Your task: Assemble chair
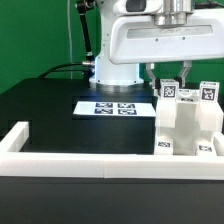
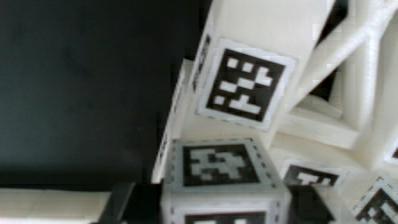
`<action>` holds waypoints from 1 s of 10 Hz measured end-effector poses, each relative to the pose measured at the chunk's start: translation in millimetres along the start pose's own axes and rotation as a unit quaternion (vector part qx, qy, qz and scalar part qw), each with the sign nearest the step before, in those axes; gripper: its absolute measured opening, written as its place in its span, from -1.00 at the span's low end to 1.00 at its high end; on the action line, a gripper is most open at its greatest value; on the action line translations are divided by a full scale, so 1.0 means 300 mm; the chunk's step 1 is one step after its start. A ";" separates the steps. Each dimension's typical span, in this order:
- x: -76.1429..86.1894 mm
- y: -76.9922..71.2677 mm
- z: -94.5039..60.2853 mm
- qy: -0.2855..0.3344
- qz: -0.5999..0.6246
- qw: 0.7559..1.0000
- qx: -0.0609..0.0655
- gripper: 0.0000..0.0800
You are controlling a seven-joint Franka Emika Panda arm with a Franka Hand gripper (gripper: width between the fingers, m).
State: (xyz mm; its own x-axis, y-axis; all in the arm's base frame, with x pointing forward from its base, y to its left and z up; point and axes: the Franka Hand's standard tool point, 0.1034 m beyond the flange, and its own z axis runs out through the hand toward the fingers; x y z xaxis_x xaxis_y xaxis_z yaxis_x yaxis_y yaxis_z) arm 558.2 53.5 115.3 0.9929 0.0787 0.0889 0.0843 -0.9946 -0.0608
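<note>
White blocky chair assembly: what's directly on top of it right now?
The gripper hangs just above the white blocky chair assembly, among its tagged upright pieces. Whether its fingers touch a piece is hidden.

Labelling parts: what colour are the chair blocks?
Matte white chair blocks, best in the exterior view.

White arm (image 1: 112, 60) with rounded glossy casing, boxy white wrist housing, dark-tipped claw (image 1: 168, 78), black cable.

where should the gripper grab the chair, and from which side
Probably from above, on one of the upright tagged posts at the top of the chair. The posts stick up free of the blocky body, narrow enough to fit between the fingers, and the gripper hangs right over them. The white border rail runs along the base, so a low side approach looks blocked.
</note>
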 end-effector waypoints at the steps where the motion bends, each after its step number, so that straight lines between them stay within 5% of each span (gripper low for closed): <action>1: 0.000 -0.001 0.000 0.000 0.038 0.999 0.001 -0.28; 10: -0.029 -0.036 0.001 -0.015 0.360 0.933 0.001 -0.28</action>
State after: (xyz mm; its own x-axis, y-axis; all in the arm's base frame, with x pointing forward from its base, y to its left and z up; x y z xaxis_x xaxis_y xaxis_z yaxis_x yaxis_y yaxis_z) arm 548.7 63.7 114.8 0.7939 -0.6080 -0.0032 -0.6054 -0.7901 -0.0957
